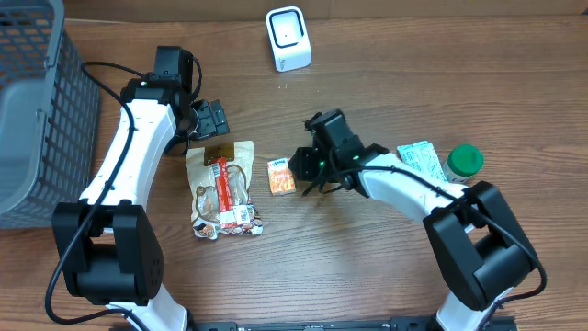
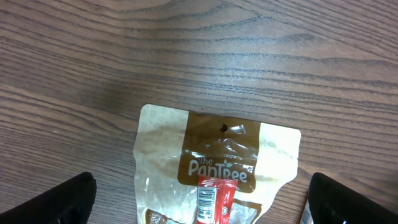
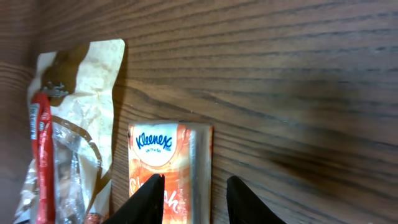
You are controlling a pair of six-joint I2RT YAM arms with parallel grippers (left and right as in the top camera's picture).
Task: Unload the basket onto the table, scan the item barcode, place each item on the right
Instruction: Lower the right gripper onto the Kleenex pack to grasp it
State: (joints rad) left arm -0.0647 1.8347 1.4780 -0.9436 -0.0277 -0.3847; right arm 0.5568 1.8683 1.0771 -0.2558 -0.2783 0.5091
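fig. the scanner (image 1: 288, 38), our reference point, is a small white box with rounded corners. its face carries a rounded square outline around a pale window. it stands upright and is turned slightly askew. the tissue pack (image 1: 281, 176) is a small oblong kleenex packet, orange with a white patch bearing the blue logo. it lies flat, printed face up, well apart from the scanner and almost straight in front of it, on the robot's side. we see the logo end pointing toward the scanner. a shiny strip runs lengthwise down the packet.
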